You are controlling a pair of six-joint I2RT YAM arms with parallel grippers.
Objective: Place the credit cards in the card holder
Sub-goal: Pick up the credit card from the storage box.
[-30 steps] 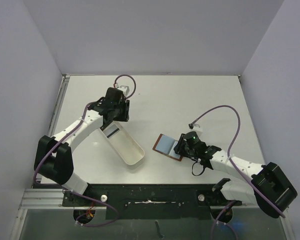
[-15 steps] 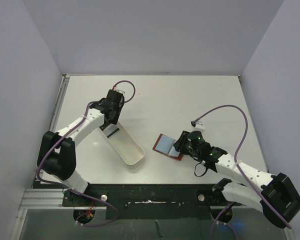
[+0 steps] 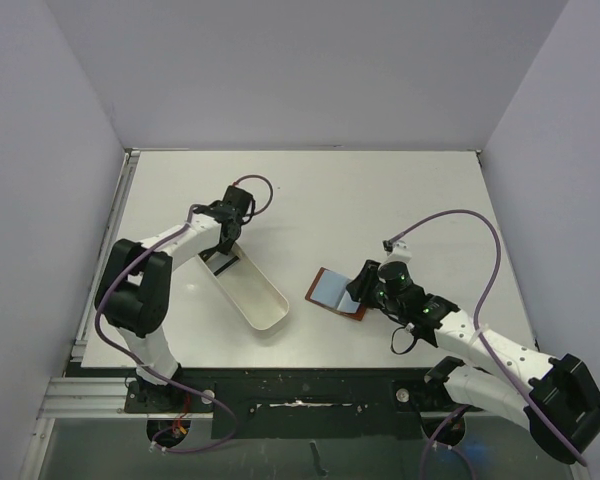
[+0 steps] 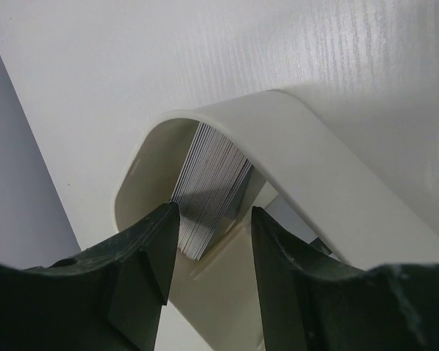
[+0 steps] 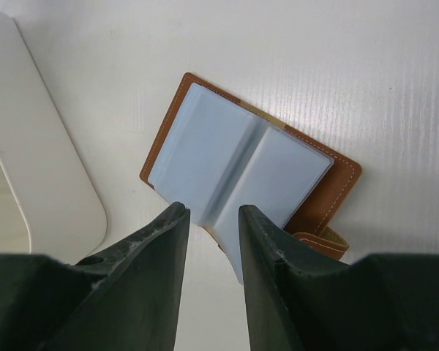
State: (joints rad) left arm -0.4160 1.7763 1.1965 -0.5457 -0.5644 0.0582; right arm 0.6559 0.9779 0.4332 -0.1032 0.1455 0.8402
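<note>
The surface [image 3: 380,200] was white, and everything under inspection lay on its near half. The white tray [image 3: 265,300] lay slantwise on the left, only a small gap from the card holder.

The card holder [image 5: 241,175] lay open and flat to the right of the tray, with two pale bluish sleeve pages face up inside a brown leather cover. My right claw [image 5: 212,216] hovered over its near edge, jaws moderately apart and gripping nothing. I judged the leather soft and the sleeves limp. A page would likely need pinning or lifting at its edge before a card could slide in.

The cards [image 4: 208,190] stood on edge as a tight pack against the rounded far end of the tray. My left claw [image 4: 214,219] was poised at that end with one jaw on either side of the pack's near corner. Its jaws were partly open and no card was visibly clamped.

I assessed the cards as light, stiff and slick. In a pack they would tend to cling together or fan out, so one should be taken by its exposed upper edge, across the thin faces. The tray wall left little room for a jaw behind the pack.
</note>
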